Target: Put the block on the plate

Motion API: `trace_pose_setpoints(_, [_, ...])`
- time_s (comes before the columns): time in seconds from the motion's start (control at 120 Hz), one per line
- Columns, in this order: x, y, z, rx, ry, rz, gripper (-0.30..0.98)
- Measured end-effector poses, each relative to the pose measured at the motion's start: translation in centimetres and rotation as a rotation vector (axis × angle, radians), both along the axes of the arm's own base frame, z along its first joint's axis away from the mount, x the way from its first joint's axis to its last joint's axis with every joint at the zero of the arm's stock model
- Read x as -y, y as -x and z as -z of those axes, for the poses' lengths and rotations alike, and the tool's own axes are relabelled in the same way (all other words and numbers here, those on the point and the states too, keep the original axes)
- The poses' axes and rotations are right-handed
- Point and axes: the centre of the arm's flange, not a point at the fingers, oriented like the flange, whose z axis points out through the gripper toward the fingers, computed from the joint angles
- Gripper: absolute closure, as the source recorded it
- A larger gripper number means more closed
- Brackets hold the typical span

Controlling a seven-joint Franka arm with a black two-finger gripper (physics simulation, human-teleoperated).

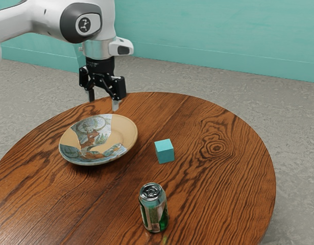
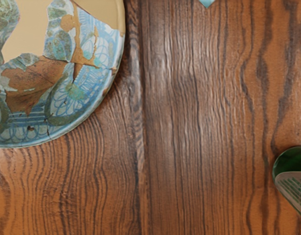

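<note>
Open gripper (image 1: pixel 103 101), block (image 1: pixel 165 151) waiting beyond the plate (image 1: pixel 129 133)

My fingers stand wide apart with nothing between them, up above the table (image 1: pixel 218 171). The block sits on the wood, beside the plate and apart from it. From my gripper it lies toward the exterior view's right and nearer that camera, so I judge the next move is a reach out that way, then down over it. It looks like a cube, with no long axis to follow (its faces should still guide my turn). The plate is shallow and patterned, with no block on it. A can (image 1: pixel 153 209) stands upright nearer the exterior camera, its top in place; I cannot tell what is inside. I should keep clear of it.
</note>
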Motion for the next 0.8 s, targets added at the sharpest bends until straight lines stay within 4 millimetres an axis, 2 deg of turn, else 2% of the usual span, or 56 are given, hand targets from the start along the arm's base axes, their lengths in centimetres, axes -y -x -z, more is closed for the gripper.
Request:
trace_pose_setpoints(0.233, [0.4,-0.1,0.1,0.004,0.0,0.013,0.0])
trace_pose_setpoints(0.4, [1.8,-2.0,3.5,-0.01,-0.002,0.028,0.0])
trace_pose_setpoints(0.517, [4.8,-4.3,6.5,-0.009,0.013,0.076,0.0])
trace_pose_setpoints(0.608, [6.0,-6.4,8.3,0.008,0.029,0.117,0.0])
trace_pose_setpoints(0.8, [5.3,-11.7,12.9,0.028,0.071,0.19,0.0])
